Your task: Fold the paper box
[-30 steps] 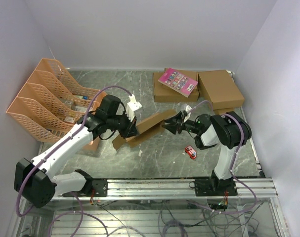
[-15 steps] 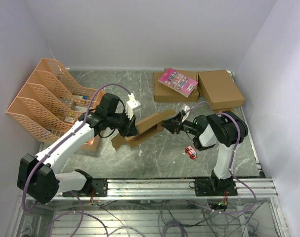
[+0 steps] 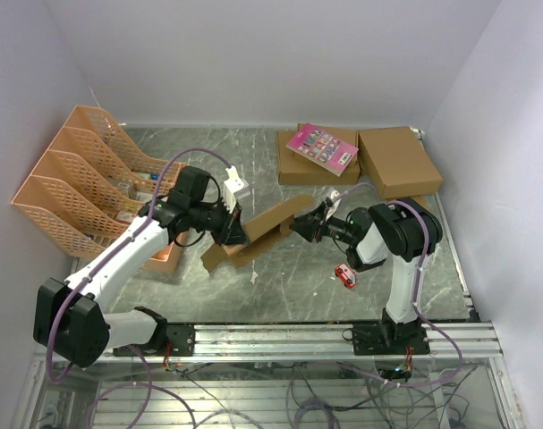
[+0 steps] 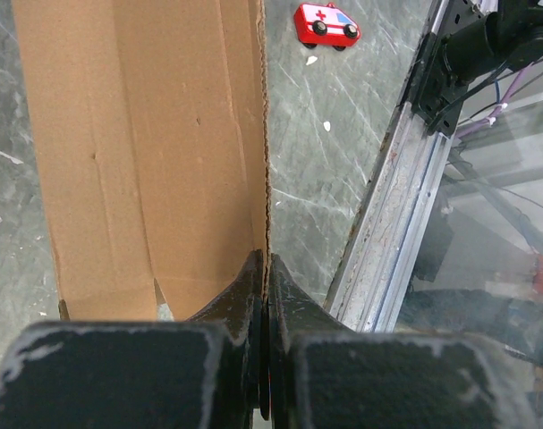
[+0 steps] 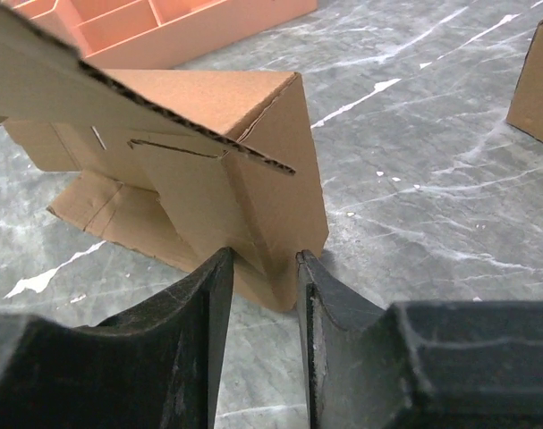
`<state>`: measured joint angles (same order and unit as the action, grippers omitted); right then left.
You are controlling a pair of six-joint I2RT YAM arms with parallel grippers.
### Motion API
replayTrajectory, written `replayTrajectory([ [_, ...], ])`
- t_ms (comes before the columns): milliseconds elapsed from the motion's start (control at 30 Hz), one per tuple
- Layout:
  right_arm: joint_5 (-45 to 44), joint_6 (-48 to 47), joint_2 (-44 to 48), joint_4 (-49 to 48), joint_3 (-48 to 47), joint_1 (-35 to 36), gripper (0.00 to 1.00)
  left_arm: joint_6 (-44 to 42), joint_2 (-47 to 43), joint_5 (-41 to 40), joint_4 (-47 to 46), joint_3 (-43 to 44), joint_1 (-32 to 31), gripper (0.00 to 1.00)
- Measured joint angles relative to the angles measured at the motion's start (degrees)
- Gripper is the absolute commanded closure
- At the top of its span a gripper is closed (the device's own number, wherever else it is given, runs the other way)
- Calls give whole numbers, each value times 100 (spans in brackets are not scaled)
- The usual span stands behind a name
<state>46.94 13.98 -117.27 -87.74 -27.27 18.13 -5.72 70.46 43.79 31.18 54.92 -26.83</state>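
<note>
I see the plain brown cardboard die-cut box (image 3: 269, 228) half-folded, mid-counter (image 3: 280, 277): one creased wall stands upright, its flaps splayed flat beneath.

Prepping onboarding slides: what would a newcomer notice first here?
A half-folded plain brown cardboard box at mid-table, pinched at one edge by the left claw and with the right claw still part-open at its other end. Next, the pink booklet on a larger brown box at the far side, and the orange plastic file racks far left.

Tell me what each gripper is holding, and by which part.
The left gripper pinches the brown cardboard paper box by a panel's thin edge; right gripper straddles its end corner, grip unclear.
</note>
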Motion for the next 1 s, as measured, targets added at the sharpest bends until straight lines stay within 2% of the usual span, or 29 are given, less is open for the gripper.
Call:
replayTrajectory([
  [200, -116, 90, -85, -2, -92, 37, 65, -13, 61, 157, 0, 0, 50, 93],
  [300, -138, 151, -149, -4, -142, 57, 69, -13, 94, 208, 0, 0, 55, 93],
  [533, -129, 236, -203, -4, -210, 92, 88, -17, 114, 291, 2, 0, 94, 93],
  [700, -96, 245, -238, -7, -225, 101, 97, -31, 114, 295, 7, 0, 144, 93],
  [1000, -83, 203, -238, -7, -225, 101, 100, 122, -59, 39, 13, 17, 363, 88],
])
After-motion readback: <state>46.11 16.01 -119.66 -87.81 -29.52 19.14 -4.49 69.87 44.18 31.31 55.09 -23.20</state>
